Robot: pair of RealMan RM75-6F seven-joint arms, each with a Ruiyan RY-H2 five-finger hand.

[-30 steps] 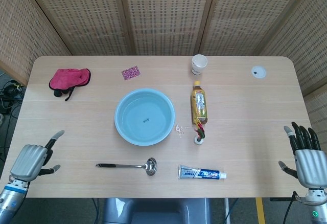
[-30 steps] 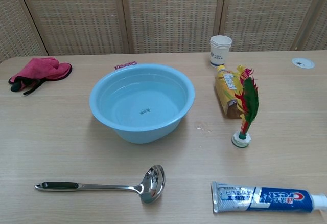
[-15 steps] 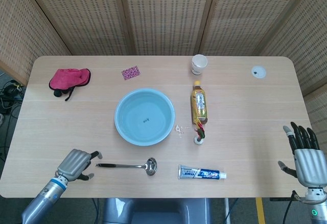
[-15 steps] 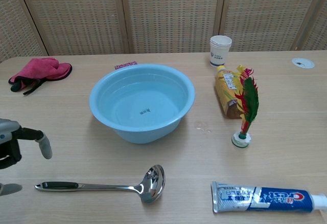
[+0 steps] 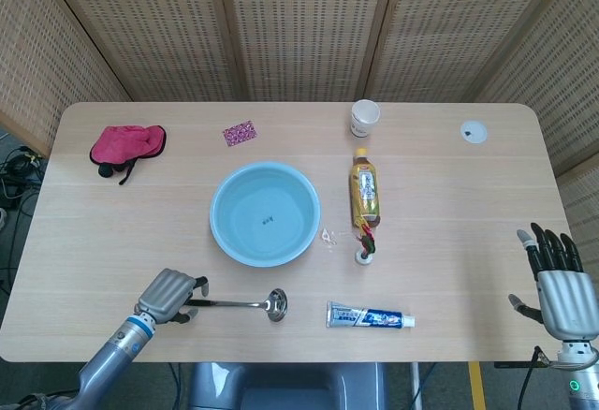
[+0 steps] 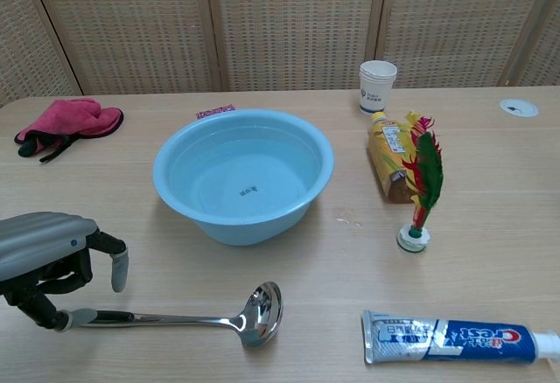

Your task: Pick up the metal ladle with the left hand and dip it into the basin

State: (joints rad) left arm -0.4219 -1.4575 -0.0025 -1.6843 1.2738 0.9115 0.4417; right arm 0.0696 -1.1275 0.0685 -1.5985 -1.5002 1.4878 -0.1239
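Pale wood tabletop (image 5: pixel 449 241) carries everything. Round light-blue plastic basin (image 5: pixel 265 214), shallow water inside, sits mid-table; its wide open rim should make an easy target.

Left hand (image 5: pixel 170 296), grey metal with dark fingers, is at the near-left edge, over the dark end of the ladle's handle. In the chest view the fingers (image 6: pixel 116 269) arch down around the grip with a thumb tip at tabletop level beside it; whether they actually clamp the handle cannot be told from either view. Right hand (image 5: pixel 560 284) stands at the far right edge, fingers spread, holding nothing.

Shiny metal ladle with a dark handle grip (image 6: pixel 188 314) lies flat on the tabletop, just in front of the basin, bowl end pointing right, apart from the basin wall.

Handling judgement: rigid, fairly light, bowl-heavy, so it will likely tip bowl-down if held at the very end. The polished shaft looks slippery; the dark grip is the better hold, taken slightly toward the shaft. The thin, low handle needs fingertips under it.
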